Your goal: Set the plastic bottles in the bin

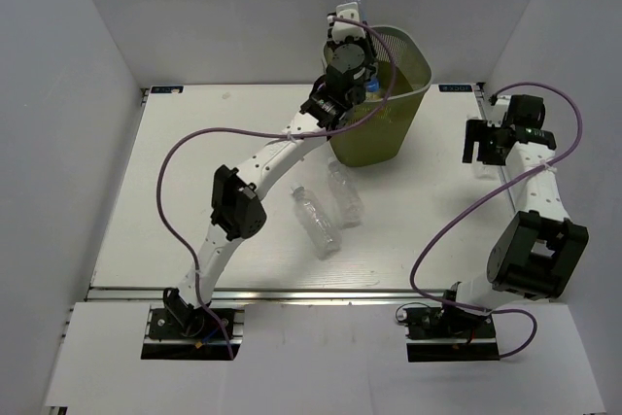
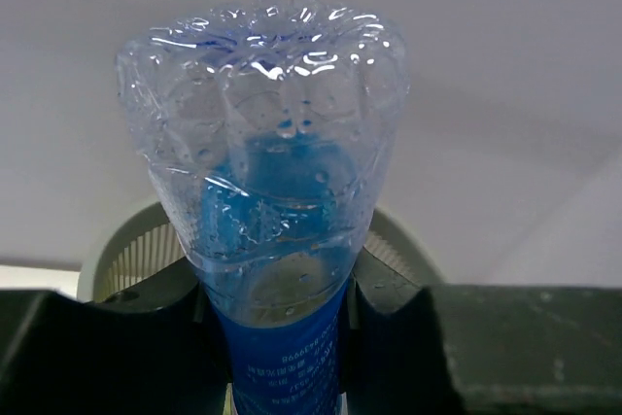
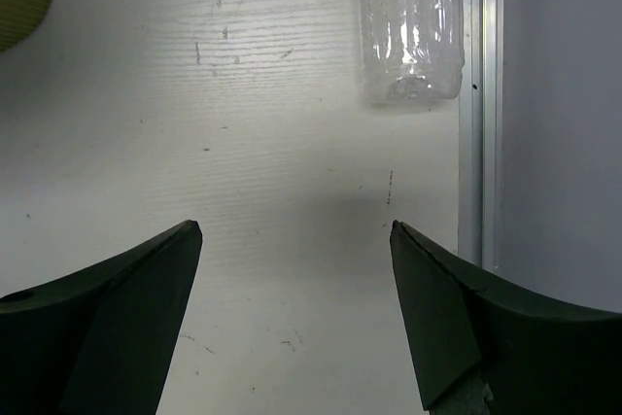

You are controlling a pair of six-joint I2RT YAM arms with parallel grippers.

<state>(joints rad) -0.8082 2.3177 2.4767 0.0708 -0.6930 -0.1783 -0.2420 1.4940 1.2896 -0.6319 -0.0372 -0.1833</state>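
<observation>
- Right, the big white table (image 1: 194, 191) carries everything, with the olive-green mesh bin (image 1: 387, 138) standing at its far side
- Left gripper (image 1: 348, 51) is up above the bin's left rim, clenched on the clear plastic bottle with the blue label (image 2: 277, 191), whose base points toward the wrist camera
- Right gripper (image 3: 296, 269) hangs low near the table's right edge, fingers spread, nothing between them
- Down on the table just in front of the bin, one clear bottle (image 1: 316, 223) lies beside a second clear bottle (image 1: 344, 191)
- A third clear bottle (image 3: 408, 31) lies ahead of the right gripper, close against the metal edge rail (image 3: 471, 94)
</observation>
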